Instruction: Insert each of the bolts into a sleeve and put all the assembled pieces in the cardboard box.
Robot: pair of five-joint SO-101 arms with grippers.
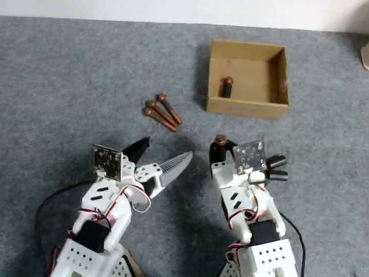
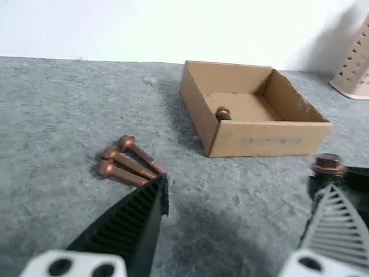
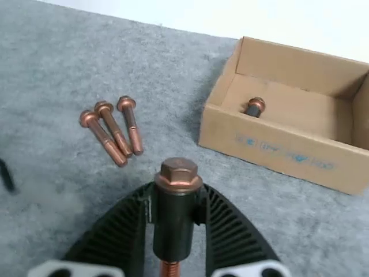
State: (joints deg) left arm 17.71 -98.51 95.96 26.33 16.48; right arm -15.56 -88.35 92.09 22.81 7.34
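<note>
**Hazards.** The right gripper (image 3: 176,196) is clenched on an assembled piece (image 3: 174,219), a bolt seated in a black sleeve. The piece stands upright, with the bolt head above the fingers and thread showing below the sleeve. The fingers bear on the sleeve alone, so nothing visible retains the bolt. In the inspector's judgement, tipping the piece during carriage could let the bolt slide out. The cardboard box (image 1: 245,107) lies at about 1 o'clock from this gripper, with its near wall facing the arm. A low approach could strike that wall and push the box across the grey mat (image 1: 69,86). A release short of the rim would drop the piece outside.

The left gripper (image 1: 167,149) is spread wide and holds nothing. Three loose bolts (image 1: 162,112) lie at its 12 o'clock, side by side and touching. Closing on one is likely to nudge or roll its neighbours. The two grippers sit near each other, so moving both at once risks contact.

**Containers.** The box is open-topped and holds one finished piece (image 1: 226,88). This piece lies toward the box's 9 o'clock side, near the wall. A second piece dropped there could land on it.

**Stock.** Two black cylinders, judged to be spare sleeves (image 1: 278,167), lie between 3 and 4 o'clock of the right gripper. They are partly hidden by the arm.
</note>
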